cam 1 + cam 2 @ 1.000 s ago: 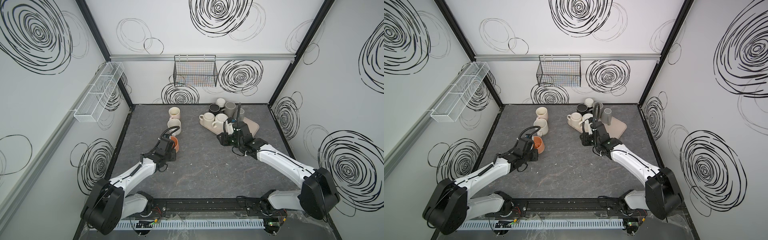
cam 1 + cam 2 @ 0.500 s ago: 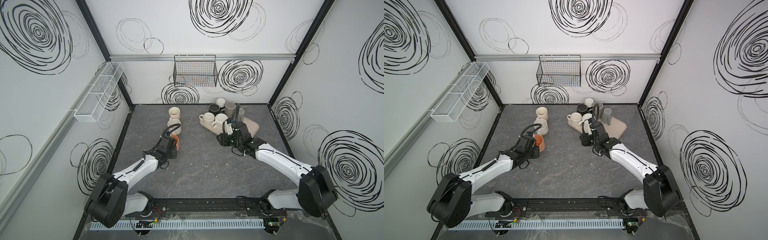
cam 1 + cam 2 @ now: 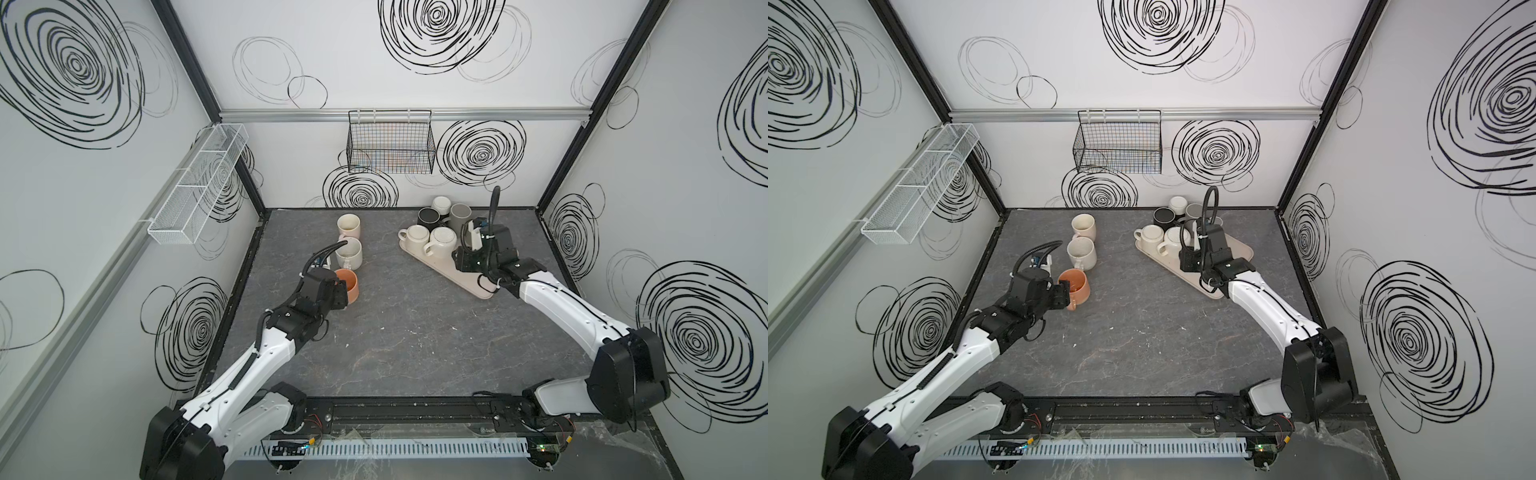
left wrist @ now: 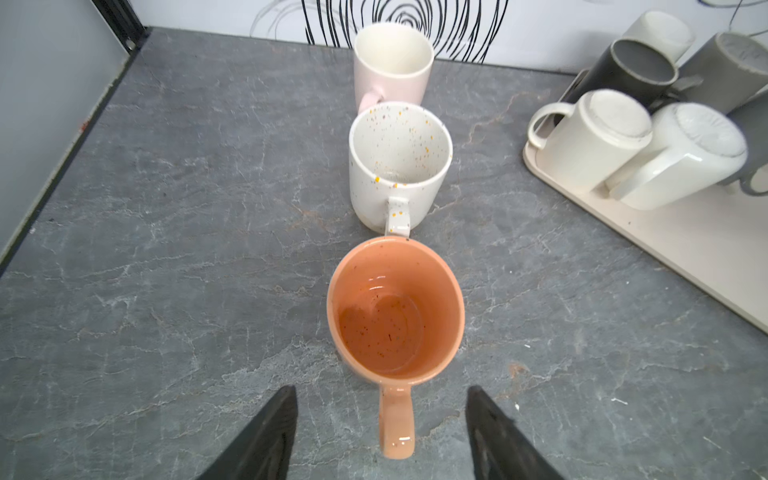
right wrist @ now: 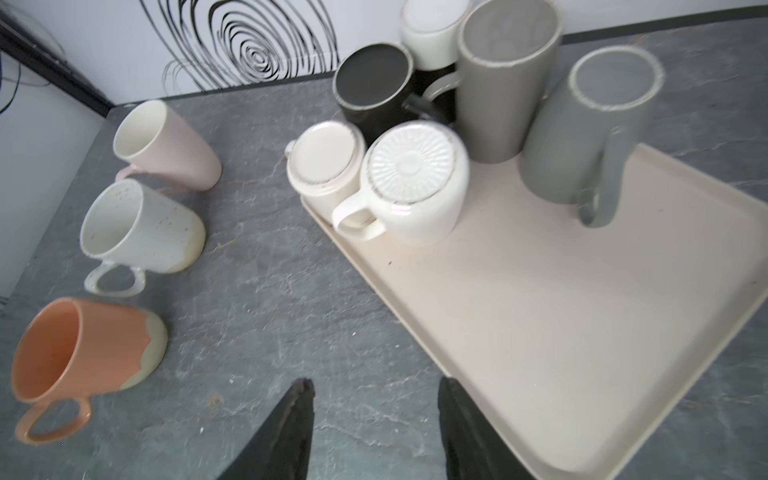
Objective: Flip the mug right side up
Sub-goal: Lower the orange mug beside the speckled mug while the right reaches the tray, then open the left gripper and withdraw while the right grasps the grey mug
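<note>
A: Starting nearest the arms, which step is in hand?

B: The left tool (image 4: 380, 392) has its two dark fingers apart, one on each side of the handle of a glossy orange ceramic mug (image 4: 395, 316), and touches neither side. The mug stands mouth up on the grey stone-patterned surface (image 4: 166, 208), just in front of that tool. I judge this mug's turn done and the letting-go step in hand.

A: And the right arm?

B: The right tool (image 5: 376, 384) also has its fingers apart and holds nothing. It hangs over the near edge of a cream plastic tray (image 5: 582, 332). Beyond it on the tray, a white ribbed ceramic mug (image 5: 411, 166) and a tall grey ceramic mug (image 5: 598, 124) stand base up.

A: What does the next move call for?

B: In my judgement, the left tool should back straight off without knocking the handle. The right tool needs a handle or wall to close on. The ribbed mug's handle points left, away from it, and other mugs crowd close.

A: What does one view show that another does not?

B: The left wrist view looks down into the orange mug and shows it empty. Behind it come a white speckled ceramic mug (image 4: 399, 158), then a pale pink ceramic mug (image 4: 390, 58), both mouth up. The right wrist view shows the bases of the upturned tray mugs most clearly. Both top views show the two arms well apart, but hide the gap around the handle.
</note>
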You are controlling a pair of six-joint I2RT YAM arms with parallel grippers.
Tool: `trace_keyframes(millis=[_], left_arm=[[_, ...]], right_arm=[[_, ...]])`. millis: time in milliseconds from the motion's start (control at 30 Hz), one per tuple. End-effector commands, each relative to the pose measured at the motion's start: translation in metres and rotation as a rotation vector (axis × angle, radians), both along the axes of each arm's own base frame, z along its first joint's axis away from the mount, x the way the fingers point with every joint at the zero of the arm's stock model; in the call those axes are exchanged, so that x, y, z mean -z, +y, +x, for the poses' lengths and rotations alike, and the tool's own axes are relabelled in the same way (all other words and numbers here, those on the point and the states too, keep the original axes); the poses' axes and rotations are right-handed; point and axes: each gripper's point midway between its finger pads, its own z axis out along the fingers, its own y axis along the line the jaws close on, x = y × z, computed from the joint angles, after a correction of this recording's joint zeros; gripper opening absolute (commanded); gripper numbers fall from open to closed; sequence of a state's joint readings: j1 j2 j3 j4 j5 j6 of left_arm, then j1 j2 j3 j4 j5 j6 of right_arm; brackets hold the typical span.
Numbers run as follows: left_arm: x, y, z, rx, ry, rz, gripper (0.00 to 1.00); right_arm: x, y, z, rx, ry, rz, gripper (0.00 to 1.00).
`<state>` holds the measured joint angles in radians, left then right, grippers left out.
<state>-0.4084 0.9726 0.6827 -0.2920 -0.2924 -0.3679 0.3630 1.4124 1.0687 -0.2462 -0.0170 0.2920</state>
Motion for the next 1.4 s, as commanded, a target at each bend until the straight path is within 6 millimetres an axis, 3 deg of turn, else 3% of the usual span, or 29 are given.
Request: trace_keyframes(millis=[0,100,300,533,633,833,1100,1367], left_arm=[[-0.013,-0.007,0.004,-0.014,-0.065,-0.023,0.67],[-0.017,-0.032,0.008,0.031,-0.1,-0.048,0.66],[-0.018,-0.107,0.017,0.158,-0.115,-0.071,0.66],[0.005,-0.192,0.035,0.3,-0.059,-0.071,0.66],[0.014,-0.214,0.043,0.335,-0.042,-0.081,0.66],[0.027,-0.232,0.055,0.366,-0.02,-0.085,0.66],[0.041,-0.234,0.061,0.369,0.006,-0.09,0.66],[0.045,-0.228,0.061,0.36,0.019,-0.089,0.66]], right_arm=[[-0.002,-0.028,0.023,0.036,-0.023,-0.061,0.54],[0.005,-0.051,0.046,0.082,-0.017,-0.094,0.54],[0.033,-0.088,0.082,0.201,0.092,-0.219,0.54],[0.07,-0.103,0.108,0.252,0.177,-0.328,0.54],[0.08,-0.106,0.119,0.262,0.181,-0.339,0.53],[0.094,-0.113,0.136,0.278,0.178,-0.381,0.51],[0.112,-0.115,0.149,0.251,0.196,-0.428,0.46],[0.117,-0.117,0.149,0.24,0.204,-0.471,0.28]])
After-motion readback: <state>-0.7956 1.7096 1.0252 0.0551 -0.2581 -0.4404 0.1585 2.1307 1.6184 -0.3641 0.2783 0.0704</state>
